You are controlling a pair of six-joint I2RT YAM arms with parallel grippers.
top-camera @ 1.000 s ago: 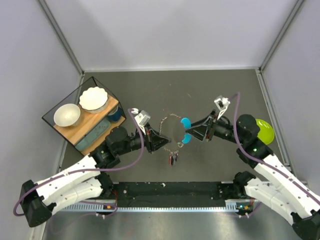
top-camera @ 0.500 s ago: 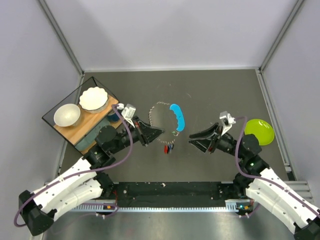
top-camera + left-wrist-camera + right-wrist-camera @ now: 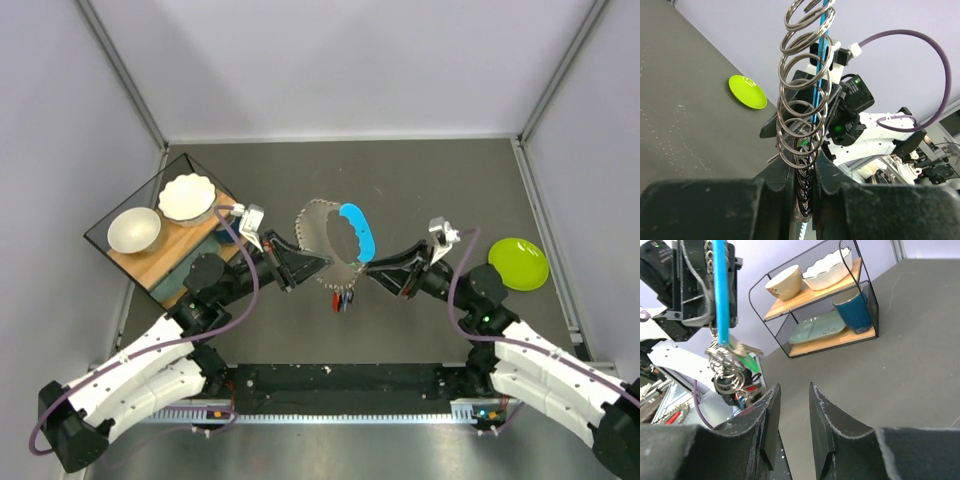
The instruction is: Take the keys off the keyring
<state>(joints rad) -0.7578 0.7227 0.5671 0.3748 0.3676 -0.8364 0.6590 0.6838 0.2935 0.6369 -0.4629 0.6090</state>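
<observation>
left end effector (image 3: 320, 266): clamped on silver linked-ring keyring (image 3: 316, 224), held at frame centre above dark grey surface (image 3: 430, 190) | small metal keys (image 3: 342, 299): dangling below the loop | right end effector (image 3: 371, 271): narrow gap, empty, just beside cyan crescent tag (image 3: 356, 230)

White arms (image 3: 140, 365), black joints, purple cables (image 3: 910, 32)

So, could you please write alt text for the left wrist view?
The left gripper pinches a chain of silver keyring loops running up the frame, a cyan strip alongside. Beyond are the right arm and a lime-green plate on the dark table.
</observation>
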